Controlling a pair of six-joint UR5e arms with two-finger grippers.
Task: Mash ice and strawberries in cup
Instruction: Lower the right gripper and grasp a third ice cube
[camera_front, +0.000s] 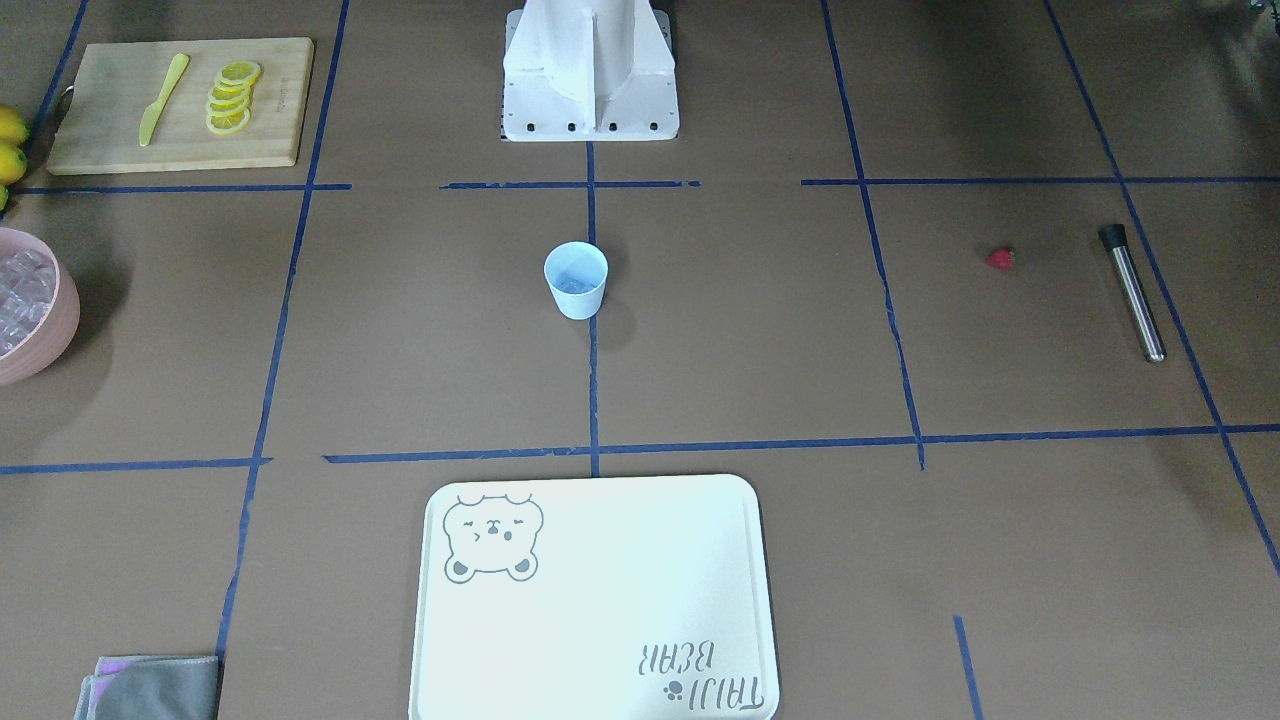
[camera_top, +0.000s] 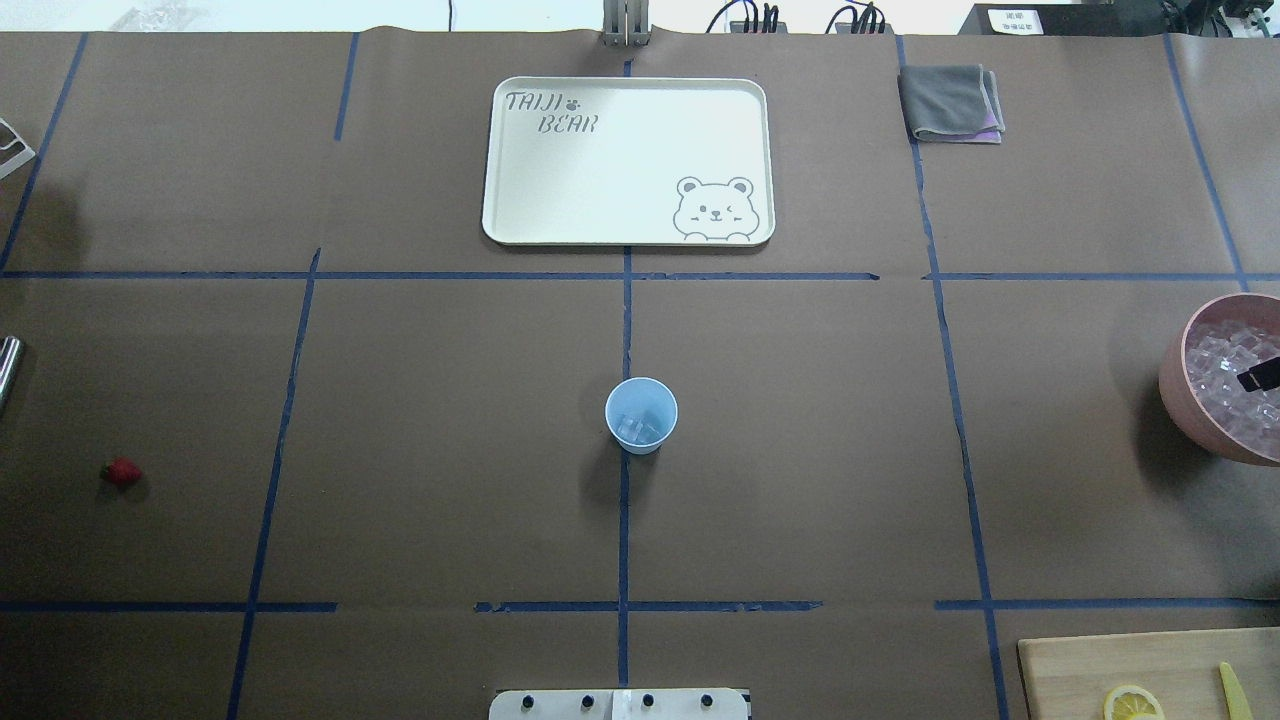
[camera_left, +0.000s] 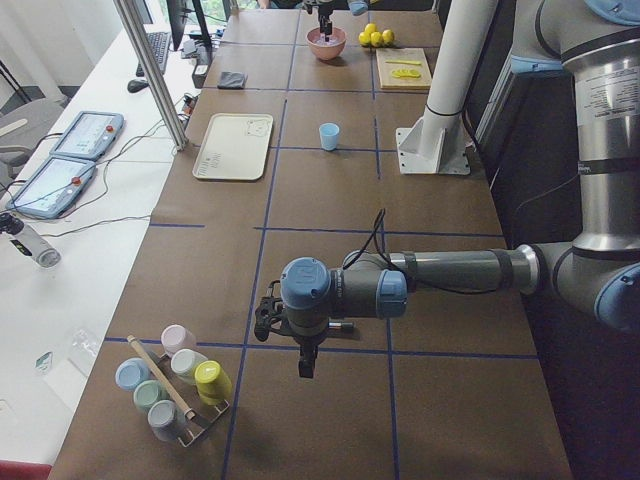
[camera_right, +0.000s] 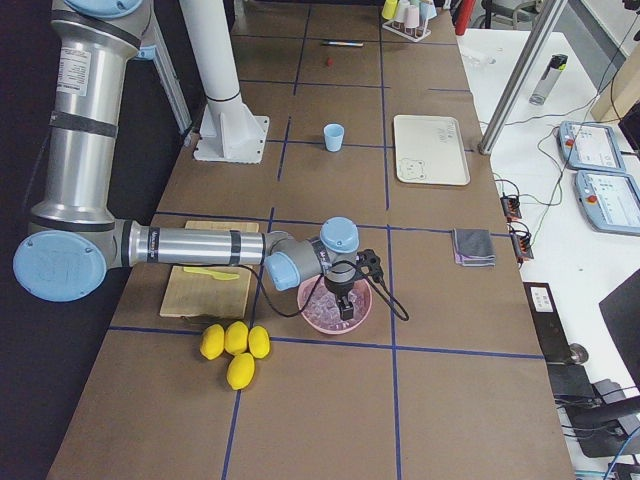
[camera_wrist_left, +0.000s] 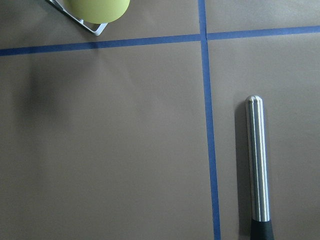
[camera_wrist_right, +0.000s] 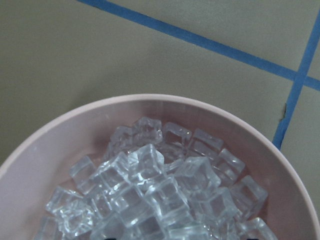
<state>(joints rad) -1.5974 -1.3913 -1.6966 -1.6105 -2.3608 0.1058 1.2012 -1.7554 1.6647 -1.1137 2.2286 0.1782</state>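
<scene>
Light bright, even, from overhead. Exterior views sharp. Soft faint shadow beside cup (camera_top: 641, 415); pink bowl (camera_top: 1178, 395) shadow falls toward table centre. Tray (camera_front: 600, 610) washed out, near overexposed. Glare streak along metal rod (camera_wrist_left: 258, 160). Right wrist view greenish, possibly slightly soft.

1. We see a desk (camera_top: 800, 450) covered in brown paper, gridded with blue tape (camera_top: 627, 330).
2. At nine o'clock in the exterior left view, a white side table (camera_left: 90, 260) carries two tablets (camera_left: 88, 133).

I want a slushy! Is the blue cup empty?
No. The cup holds a few ice cubes at its bottom; the strawberry lies out on the table.
</scene>
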